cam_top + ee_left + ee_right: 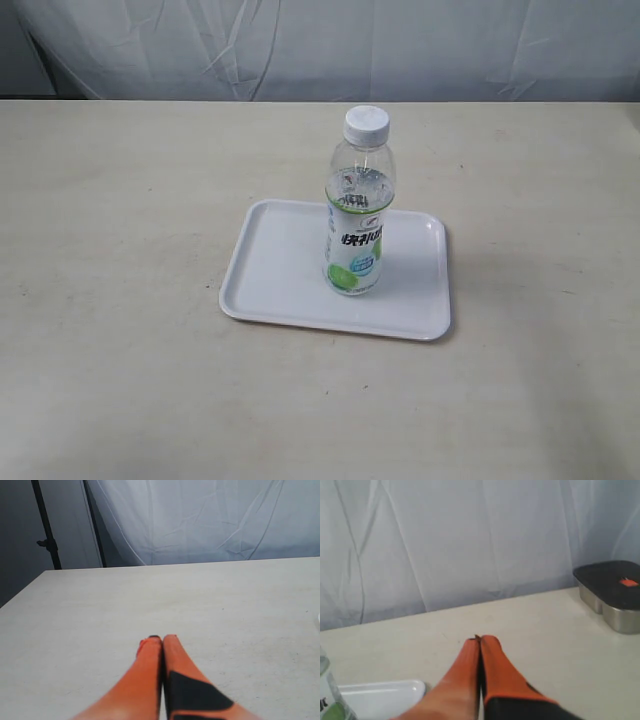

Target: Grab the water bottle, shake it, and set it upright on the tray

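Fingers (150, 655) of the left gripper (161, 639) are pressed together and hold nothing, above the bare table (150, 595).

On the right wrist view, the right gripper (480, 640) is also closed and empty; a corner of the tray (385, 690) and the edge of the water bottle (326, 692) show near it, and a metal box (615, 597) farther away.

On the exterior view, the water bottle (357, 215) stands upright on the tray (280, 265), near its middle, slightly toward 4 o'clock.
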### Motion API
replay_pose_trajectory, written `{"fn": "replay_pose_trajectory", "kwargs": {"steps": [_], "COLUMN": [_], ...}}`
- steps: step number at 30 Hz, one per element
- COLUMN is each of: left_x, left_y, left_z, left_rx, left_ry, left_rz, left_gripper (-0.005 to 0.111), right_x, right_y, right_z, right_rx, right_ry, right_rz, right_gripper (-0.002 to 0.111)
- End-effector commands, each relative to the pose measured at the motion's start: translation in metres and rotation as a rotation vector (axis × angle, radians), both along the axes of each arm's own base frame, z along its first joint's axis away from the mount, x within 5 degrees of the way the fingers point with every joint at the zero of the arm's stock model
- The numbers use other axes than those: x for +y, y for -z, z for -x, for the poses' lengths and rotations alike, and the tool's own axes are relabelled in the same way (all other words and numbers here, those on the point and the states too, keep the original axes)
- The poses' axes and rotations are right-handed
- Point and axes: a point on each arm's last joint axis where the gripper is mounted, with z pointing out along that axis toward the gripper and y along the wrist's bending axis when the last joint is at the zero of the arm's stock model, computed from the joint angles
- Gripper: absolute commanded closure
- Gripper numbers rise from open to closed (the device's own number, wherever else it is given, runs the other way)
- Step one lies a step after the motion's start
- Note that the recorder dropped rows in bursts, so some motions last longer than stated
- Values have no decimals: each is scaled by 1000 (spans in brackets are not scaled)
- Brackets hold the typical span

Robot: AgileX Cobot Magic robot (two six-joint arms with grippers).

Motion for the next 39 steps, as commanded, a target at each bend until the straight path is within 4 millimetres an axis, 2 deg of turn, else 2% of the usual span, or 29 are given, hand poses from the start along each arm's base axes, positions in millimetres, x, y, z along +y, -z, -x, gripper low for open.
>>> {"fn": "replay_pose_trajectory", "kwargs": {"steps": [1,5,13,20,39], "left_x": [0,0,0,0,0], "left_y": [0,0,0,0,0], "left_z": [0,0,0,0,0], "left_rx": [-8,-8,-8,-8,-8], "left_ry": [-1,-1,-1,-1,-1], "left_rz": [0,0,0,0,0], "left_gripper": [107,107,107,107,107], "right_x": [-5,-6,-6,-6,-6], "right_y": [10,16,46,59,60], "right_z": [7,7,6,5,5], "right_rx": [79,84,148,188,181], "right_ry": [64,66,66,65,54], "right_rz": [22,32,35,38,95], "right_gripper": [108,108,108,108,108]}}
